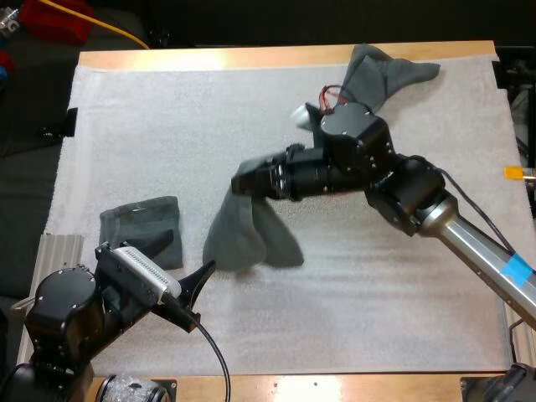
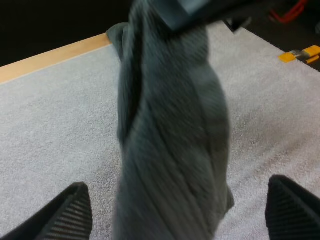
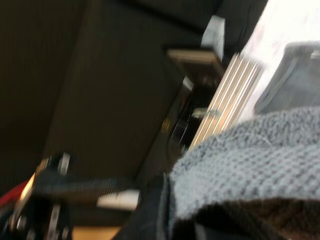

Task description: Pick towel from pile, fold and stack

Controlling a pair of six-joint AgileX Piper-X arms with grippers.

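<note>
Right end effector (image 1: 244,180) grasps the towel (image 1: 247,234), which hangs long-axis vertical, directly ahead of the released left end effector (image 1: 186,258).

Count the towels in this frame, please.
3. A folded towel lies at the near left of the mat. A hanging towel is gripped by the right gripper mid-mat. A crumpled towel sits at the far edge, partly hidden, so another could lie beneath it.

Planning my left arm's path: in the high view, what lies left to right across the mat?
Folded towel → left hand → hanging towel → crumpled towel.
</note>
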